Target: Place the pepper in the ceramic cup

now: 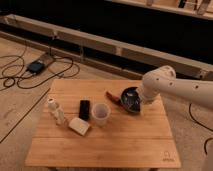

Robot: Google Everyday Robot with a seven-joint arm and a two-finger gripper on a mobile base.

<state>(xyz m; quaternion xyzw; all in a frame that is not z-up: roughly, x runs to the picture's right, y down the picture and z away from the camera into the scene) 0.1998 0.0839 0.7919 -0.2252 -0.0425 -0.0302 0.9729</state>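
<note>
The pepper (112,97) is small and red and lies on the wooden table (120,145), just left of the dark bowl (129,98). The ceramic cup (101,114) is whitish and stands upright near the table's middle, a little left of and nearer than the pepper. My gripper (139,101) comes down from the white arm (170,87) on the right. It is at the right rim of the dark bowl, to the right of the pepper and well apart from the cup.
A small white bottle (55,111) stands at the table's left. A black flat object (85,109) and a cream block (79,126) lie left of the cup. Cables and a dark device (36,66) lie on the floor at left.
</note>
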